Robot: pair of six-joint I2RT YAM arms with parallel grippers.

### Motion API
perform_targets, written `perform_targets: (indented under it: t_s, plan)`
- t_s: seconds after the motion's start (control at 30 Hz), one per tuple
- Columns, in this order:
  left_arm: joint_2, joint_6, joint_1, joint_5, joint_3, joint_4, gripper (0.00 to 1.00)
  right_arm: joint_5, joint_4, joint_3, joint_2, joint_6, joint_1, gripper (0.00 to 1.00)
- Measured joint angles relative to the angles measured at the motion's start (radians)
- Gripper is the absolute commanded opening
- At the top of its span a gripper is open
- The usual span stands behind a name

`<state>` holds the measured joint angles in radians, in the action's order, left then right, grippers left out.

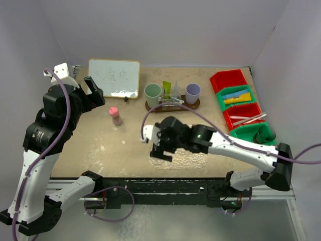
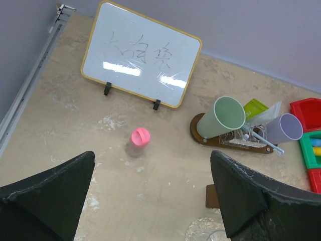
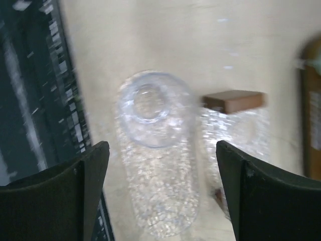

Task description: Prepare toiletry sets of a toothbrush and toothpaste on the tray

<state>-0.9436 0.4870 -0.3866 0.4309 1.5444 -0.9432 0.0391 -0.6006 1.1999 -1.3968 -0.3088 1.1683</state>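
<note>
A clear textured tray (image 1: 188, 160) lies near the table's front edge. My right gripper (image 1: 160, 149) (image 3: 161, 148) hovers over its left end, open, with a clear textured cup (image 3: 150, 108) below and between the fingers, untouched. At the back, a brown rack (image 1: 172, 105) (image 2: 220, 143) carries a green cup (image 1: 153, 91) (image 2: 223, 116), a purple cup (image 1: 193, 90) (image 2: 284, 128), a green tube (image 1: 166, 89) (image 2: 255, 108) and a pale toothbrush (image 2: 262, 138). My left gripper (image 1: 95, 89) (image 2: 152, 155) is held high at the left, open and empty.
A whiteboard (image 1: 114, 78) stands at the back left, with a pink-capped bottle (image 1: 116, 115) (image 2: 140, 137) in front of it. Red and green bins (image 1: 241, 103) at the right hold tubes and toothbrushes. A clear textured rack with brown ends (image 3: 233, 100) (image 2: 213, 196) lies beside the tray.
</note>
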Motion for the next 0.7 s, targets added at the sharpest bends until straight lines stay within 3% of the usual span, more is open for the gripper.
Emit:
perform_targets:
  t_s: [0.23,0.43,0.7]
  plan:
    - [-0.002,0.0,0.0,-0.008,-0.005,0.003,0.93,-0.255,0.157,-0.024,0.097,0.19,-0.286,0.86]
    - [-0.005,0.0,0.0,-0.017,-0.005,0.006,0.93,-0.513,0.158,-0.045,0.125,0.419,-0.533,0.85]
    - [-0.013,-0.004,0.0,-0.043,-0.031,0.019,0.94,-0.571,0.079,-0.087,0.259,0.8,-0.949,0.81]
